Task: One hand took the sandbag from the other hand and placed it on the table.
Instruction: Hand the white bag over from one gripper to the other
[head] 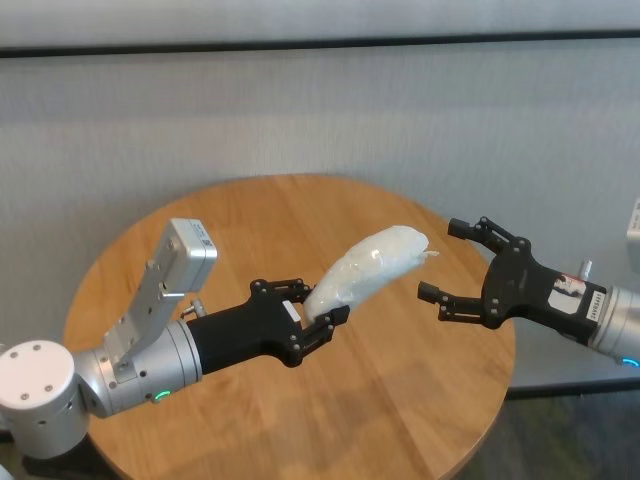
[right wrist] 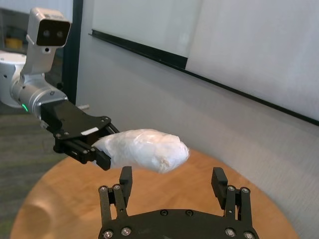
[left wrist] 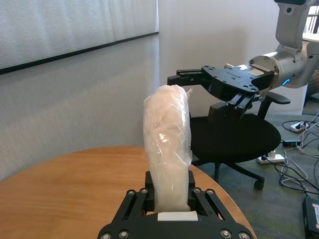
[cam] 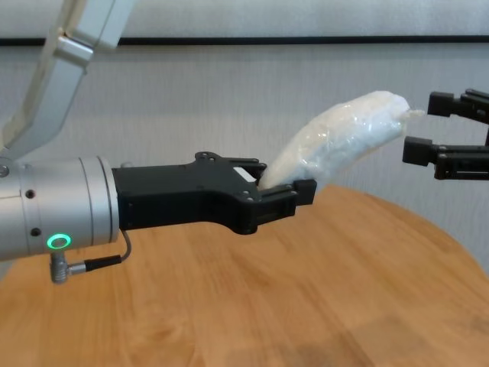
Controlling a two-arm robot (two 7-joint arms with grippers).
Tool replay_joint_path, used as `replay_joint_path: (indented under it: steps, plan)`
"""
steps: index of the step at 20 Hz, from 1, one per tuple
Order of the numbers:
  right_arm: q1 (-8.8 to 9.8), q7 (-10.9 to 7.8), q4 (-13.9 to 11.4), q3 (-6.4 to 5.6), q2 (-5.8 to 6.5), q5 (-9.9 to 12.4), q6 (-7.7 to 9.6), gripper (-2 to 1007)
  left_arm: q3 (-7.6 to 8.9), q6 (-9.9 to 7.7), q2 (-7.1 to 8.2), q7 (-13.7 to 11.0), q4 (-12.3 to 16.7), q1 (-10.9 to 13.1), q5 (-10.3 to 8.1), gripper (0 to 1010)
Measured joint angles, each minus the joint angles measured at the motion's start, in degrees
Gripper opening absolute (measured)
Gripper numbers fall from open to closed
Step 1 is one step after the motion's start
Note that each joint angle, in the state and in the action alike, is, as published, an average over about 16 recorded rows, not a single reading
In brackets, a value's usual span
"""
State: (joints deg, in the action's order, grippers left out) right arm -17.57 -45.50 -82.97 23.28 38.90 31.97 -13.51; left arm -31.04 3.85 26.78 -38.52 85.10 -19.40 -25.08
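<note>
- Seen from the head view, the left gripper [head: 312,322], the one with the green ring light, is clamped on the lower end of the sandbag [head: 366,270] and holds it in the air above the desk [head: 400,400]. The bag's long axis slants up and away toward the robot's right, its free tip pointing at the right gripper [head: 444,262]. That gripper, on the blue-lit wrist, stands with its fingers spread wide and nothing between them, just beside the tip but apart from it.
- Through the left wrist view, the sandbag [left wrist: 167,149] rises straight out from between the left gripper's closed fingers [left wrist: 199,196]. The right gripper [left wrist: 199,87] hangs farther off, level with the bag's far end and a little to one side, not yet around it.
- Through the right wrist view, the right gripper [right wrist: 172,181] is fully open and the sandbag [right wrist: 144,149] lies ahead of it, roughly crosswise to the gap, its rounded free end nearest. The left gripper [right wrist: 94,149] holds the other end.
- From the chest view, the sandbag [cam: 336,141] tilts up out of the left gripper [cam: 286,195], its tip nearly level with the right gripper [cam: 416,126], clear of the desk [cam: 306,290]. My judgement: the handover turns on the right gripper advancing along that axis to enclose the free end.
</note>
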Motion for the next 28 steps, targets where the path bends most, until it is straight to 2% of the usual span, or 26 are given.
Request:
replay_joint_path:
  steps: [3,9,15,20,28]
  plan:
    - [2.04,1.33,-1.62,-1.08,-0.04,1.93,1.78,1000,0.00,0.00,0.00,0.00,0.00,0.00,0.00,357]
    - [6.35,4.44,-5.26,-3.26,-0.59,7.44,6.22,1000,0.00,0.00,0.00,0.00,0.00,0.00,0.00,357]
    - [10.17,8.19,-8.78,-4.78,-1.40,12.33,10.01,1000,0.00,0.00,0.00,0.00,0.00,0.00,0.00,357]
    - [12.66,10.95,-11.37,-5.45,-2.14,15.67,12.19,1000,0.00,0.00,0.00,0.00,0.00,0.00,0.00,357]
    - [15.08,13.37,-14.28,-5.51,-2.85,20.49,14.37,1000,0.00,0.00,0.00,0.00,0.00,0.00,0.00,357]
